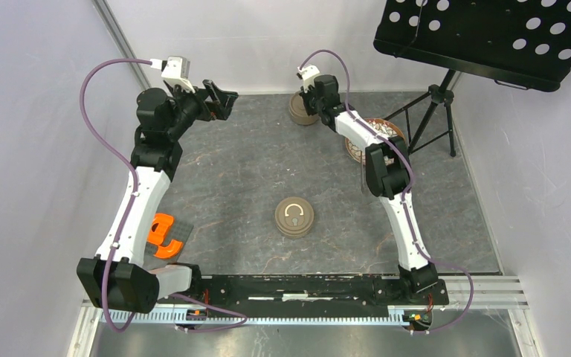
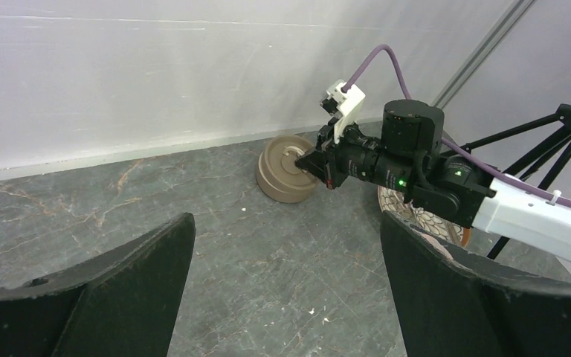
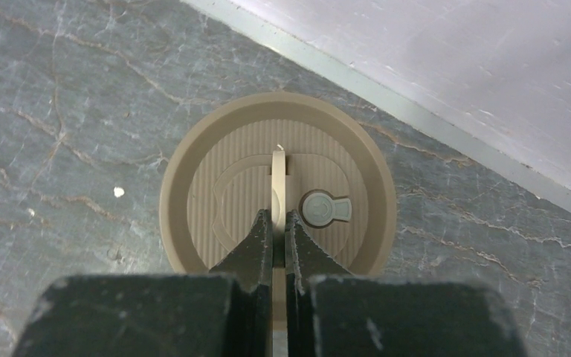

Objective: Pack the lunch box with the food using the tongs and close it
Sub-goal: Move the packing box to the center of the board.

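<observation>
Item: box (image 3: 215, 208), round, tan plastic, low; ribbed lid w/ small grey knob (image 3: 320, 208) off-centre and thin handle (image 3: 278, 186) stood upright across lid. Loc: far edge of table (image 1: 230, 186), just beside back wall (image 1: 268, 37). R gripper (image 3: 278, 219) directly above it, jaws pinched tight on handle. L gripper (image 2: 286, 219) raised at far left, jaws spread fully wide, nothing in them. 2nd tan round (image 1: 294, 217), same top pattern, handle flat, mid-table, well apart from box. Surface: dark grey marbled slab, few white specks. Room: pale plain walls; black perforated stand (image 1: 491, 37) on tripod (image 1: 435, 119), right rear. Orange part (image 1: 165, 234) near left edge, half under L arm. Patterned plate (image 1: 392, 128) right of box, mostly covered by R arm; contents not legible. Box interior not seen from above.
</observation>
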